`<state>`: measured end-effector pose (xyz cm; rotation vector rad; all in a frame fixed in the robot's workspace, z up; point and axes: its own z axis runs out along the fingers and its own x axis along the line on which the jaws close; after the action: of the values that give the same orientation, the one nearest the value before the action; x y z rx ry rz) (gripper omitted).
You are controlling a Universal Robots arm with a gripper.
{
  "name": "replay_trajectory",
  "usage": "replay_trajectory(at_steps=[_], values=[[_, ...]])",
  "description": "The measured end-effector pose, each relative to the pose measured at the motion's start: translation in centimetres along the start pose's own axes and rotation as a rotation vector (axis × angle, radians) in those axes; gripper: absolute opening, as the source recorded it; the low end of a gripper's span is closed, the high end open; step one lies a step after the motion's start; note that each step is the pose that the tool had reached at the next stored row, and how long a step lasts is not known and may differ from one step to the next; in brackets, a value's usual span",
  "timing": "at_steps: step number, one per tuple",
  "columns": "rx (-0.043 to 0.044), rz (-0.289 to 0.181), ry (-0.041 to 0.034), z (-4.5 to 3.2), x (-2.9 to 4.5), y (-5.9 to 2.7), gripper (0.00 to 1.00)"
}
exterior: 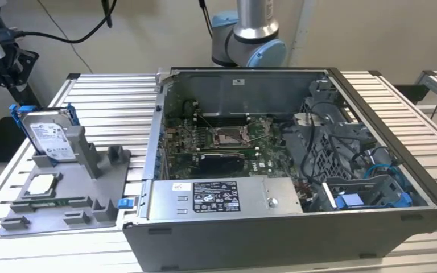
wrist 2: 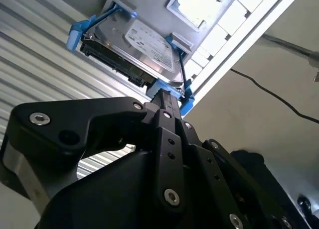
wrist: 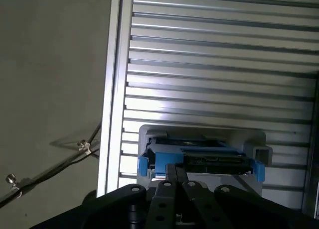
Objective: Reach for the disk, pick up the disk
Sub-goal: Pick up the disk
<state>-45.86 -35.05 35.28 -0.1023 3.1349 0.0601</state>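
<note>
Here is the silver-grey rectangular hard disk in its blue plastic caddy point(exterior: 49, 133), standing on edge in a slot at the back of the grey moulded fixture plate point(exterior: 89, 187). That puts it at the exterior view's left, well apart from the open dark-grey computer case point(exterior: 279, 239). A small square silver chip point(exterior: 42, 183) lies flat on the same plate, just in front of the disk.

The black two-finger gripper point(wrist 2: 167, 92) points straight at the caddy's near blue edge in both wrist views. Its fingertips are pressed together with nothing between them, so the disk is not gripped. Whether the tips touch the blue plastic I cannot tell.

The risks, as I judge them: clenched tips arriving like this could butt the caddy rim and rock the drive in its slot, or tip it onto the ribbed aluminium table point(exterior: 112, 96). A bite on the thin blue frame alone may flex it and slip — and a pull off the slot's line could jam the drive.
</note>
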Motion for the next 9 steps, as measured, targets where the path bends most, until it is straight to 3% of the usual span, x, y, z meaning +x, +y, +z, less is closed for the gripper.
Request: replay_trajectory(at_steps=[9], values=[[0.0, -0.022, 0.001, -0.01, 0.01, 0.0, 0.0]])
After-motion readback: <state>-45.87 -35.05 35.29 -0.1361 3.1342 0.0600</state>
